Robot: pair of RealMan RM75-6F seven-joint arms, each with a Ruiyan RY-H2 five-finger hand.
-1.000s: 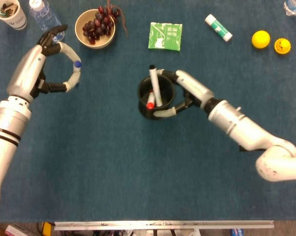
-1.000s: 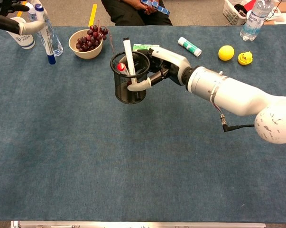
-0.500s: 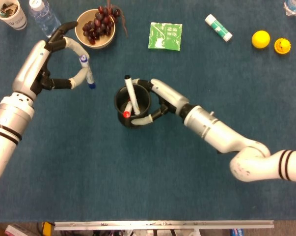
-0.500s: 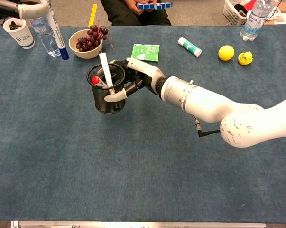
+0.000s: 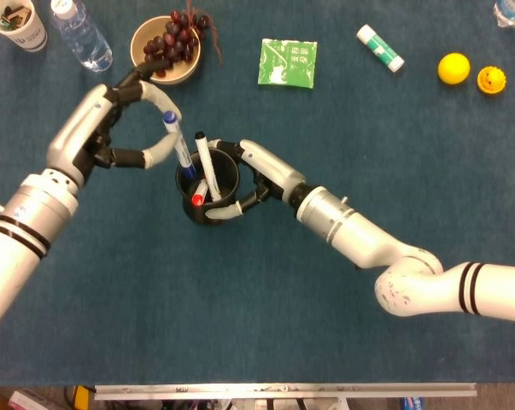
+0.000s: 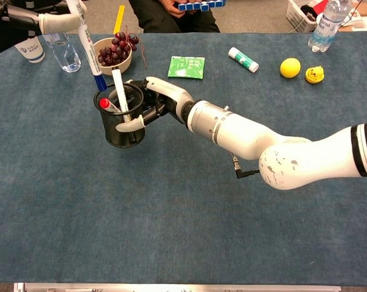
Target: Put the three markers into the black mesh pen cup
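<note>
The black mesh pen cup [image 5: 190, 206] [image 6: 114, 132] is held upright above the table left of centre, and my right hand [image 5: 250, 178] [image 6: 151, 104] grips its right side. Inside it lean a white marker with a black cap [image 5: 204, 162] [image 6: 118, 91] and a red-capped marker [image 5: 197, 197] [image 6: 106, 104]. My left hand [image 5: 125, 120] [image 6: 48, 22] pinches the third marker, blue-capped [image 5: 177, 145] [image 6: 89, 45], nearly upright. Its blue end dips at the cup's left rim. The chest view cuts off most of the left hand.
A bowl of grapes [image 5: 166, 47] [image 6: 113, 53], a water bottle [image 5: 82, 34] and a paper cup [image 5: 16, 21] sit behind the left hand. A green packet [image 5: 288, 62], a glue stick [image 5: 379, 47], a lemon [image 5: 453, 67] and a yellow toy [image 5: 490, 79] lie along the far right.
My right hand has carried the cup leftward with two markers in it. My left hand has carried the blue-capped marker rightward to the cup's rim.
</note>
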